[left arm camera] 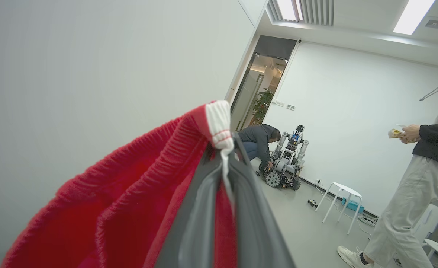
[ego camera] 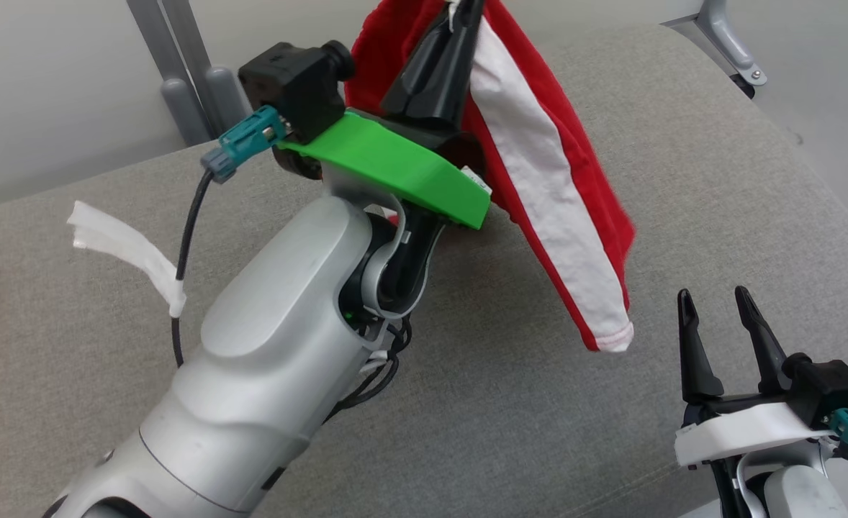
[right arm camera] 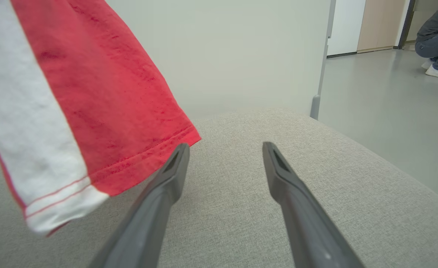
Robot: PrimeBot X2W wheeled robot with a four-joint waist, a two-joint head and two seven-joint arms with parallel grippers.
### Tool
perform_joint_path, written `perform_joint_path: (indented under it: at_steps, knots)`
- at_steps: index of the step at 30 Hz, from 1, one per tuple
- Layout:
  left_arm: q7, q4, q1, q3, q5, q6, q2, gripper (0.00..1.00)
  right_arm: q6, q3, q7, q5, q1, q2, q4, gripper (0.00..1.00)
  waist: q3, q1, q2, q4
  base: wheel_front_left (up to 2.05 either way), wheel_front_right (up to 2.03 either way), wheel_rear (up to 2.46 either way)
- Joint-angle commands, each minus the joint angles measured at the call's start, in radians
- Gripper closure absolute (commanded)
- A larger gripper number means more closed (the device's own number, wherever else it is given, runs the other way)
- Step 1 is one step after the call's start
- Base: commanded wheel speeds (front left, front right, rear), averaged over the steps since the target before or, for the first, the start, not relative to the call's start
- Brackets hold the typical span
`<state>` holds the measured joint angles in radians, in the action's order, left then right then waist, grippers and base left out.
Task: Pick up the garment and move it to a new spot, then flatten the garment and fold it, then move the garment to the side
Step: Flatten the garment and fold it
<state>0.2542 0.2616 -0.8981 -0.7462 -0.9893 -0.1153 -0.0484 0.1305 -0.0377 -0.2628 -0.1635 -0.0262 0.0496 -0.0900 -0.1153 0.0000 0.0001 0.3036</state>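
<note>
- Pale left forearm (ego camera: 273, 374) rises from the lower left of the head view. Its left tool (ego camera: 465, 10) is clamped together on the top edge of a red knit garment with a broad white stripe (ego camera: 539, 165).
- That garment hangs from the tool above the grey fabric-covered tabletop (ego camera: 611, 432), its lower hem near the right tool (ego camera: 712, 298), whose fingers stand apart on nothing.
- Right wrist view: the hem (right arm camera: 103, 182) hangs just beside one finger (right arm camera: 167, 178); contact unclear.
- Left wrist view: a standing person (left arm camera: 419, 186), and a crouching person (left arm camera: 258, 143) beside a wheeled robot (left arm camera: 287, 160) and a white stool (left arm camera: 340, 197).
</note>
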Motion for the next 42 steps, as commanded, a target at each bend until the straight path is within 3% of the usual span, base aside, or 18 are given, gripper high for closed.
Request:
perform_joint_path:
  at_steps: [1, 6, 8, 14, 19, 24, 26, 27, 28, 32, 42]
  knots:
    - [0.008, 0.001, 0.033, 0.015, -0.011, -0.013, -0.005, 1.0, 0.0, -0.003, -0.003, 0.0, -0.009, 0.002, 0.004, 0.0, -0.004, 0.0, -0.0001, -0.003, 0.0, 0.0, 0.0]
    - [0.01, 0.007, 0.289, 0.137, 0.056, -0.01, -0.005, 1.0, 0.0, -0.026, -0.003, -0.005, 0.011, 0.002, -0.001, 0.0, -0.013, 0.0, -0.0001, -0.03, 0.0, 0.0, 0.0]
    - [0.01, 0.029, 0.416, 0.183, 0.077, 0.021, -0.004, 1.0, 0.0, -0.038, -0.003, -0.003, 0.022, 0.002, -0.003, 0.0, -0.013, 0.0, -0.0001, -0.048, 0.0, 0.0, 0.0]
    - [0.01, 0.03, 0.756, 0.395, 0.106, 0.174, -0.005, 1.0, 0.0, -0.064, -0.003, 0.023, 0.053, 0.002, -0.008, 0.0, 0.0, 0.0, -0.0001, -0.13, 0.0, 0.0, 0.0]
    - [0.01, 0.041, 0.902, 0.501, 0.061, 0.221, -0.004, 1.0, 0.0, -0.066, -0.003, 0.051, 0.064, 0.002, -0.009, 0.0, 0.01, 0.0, -0.0001, -0.215, 0.0, 0.0, 0.0]
    - [0.01, 0.046, 0.936, 0.518, 0.011, 0.235, -0.004, 0.85, 0.0, -0.053, -0.003, 0.08, 0.063, 0.002, -0.01, 0.0, 0.022, 0.0, -0.0001, -0.289, 0.0, 0.0, 0.0]
    - [0.01, 0.055, 0.943, 0.491, -0.014, 0.239, -0.004, 0.58, 0.0, -0.047, -0.003, 0.089, 0.064, 0.002, -0.011, 0.0, 0.03, 0.0, -0.0001, -0.312, 0.0, 0.0, 0.0]
    - [0.01, 0.059, 0.946, 0.482, -0.017, 0.24, -0.004, 0.05, 0.0, -0.045, -0.003, 0.093, 0.064, 0.002, -0.011, 0.0, 0.034, 0.0, -0.0001, -0.322, 0.0, 0.0, 0.0]
    - [0.01, 0.063, 0.944, 0.472, -0.005, 0.241, -0.005, 0.0, 0.0, -0.044, -0.003, 0.095, 0.065, 0.002, -0.011, 0.0, 0.038, 0.0, -0.0001, -0.331, 0.0, 0.0, 0.0]
    - [0.01, 0.055, 0.953, 0.478, 0.083, 0.245, -0.005, 0.0, 0.0, -0.032, -0.003, 0.109, 0.07, 0.002, -0.004, 0.0, 0.051, 0.0, -0.0001, -0.352, 0.0, 0.0, 0.0]
    - [0.01, -0.229, 1.118, 0.745, 0.569, 0.235, -0.004, 0.0, 0.0, -0.016, -0.003, 0.147, 0.115, 0.002, 0.044, 0.0, 0.112, 0.0, -0.0001, -0.354, 0.0, 0.0, 0.0]
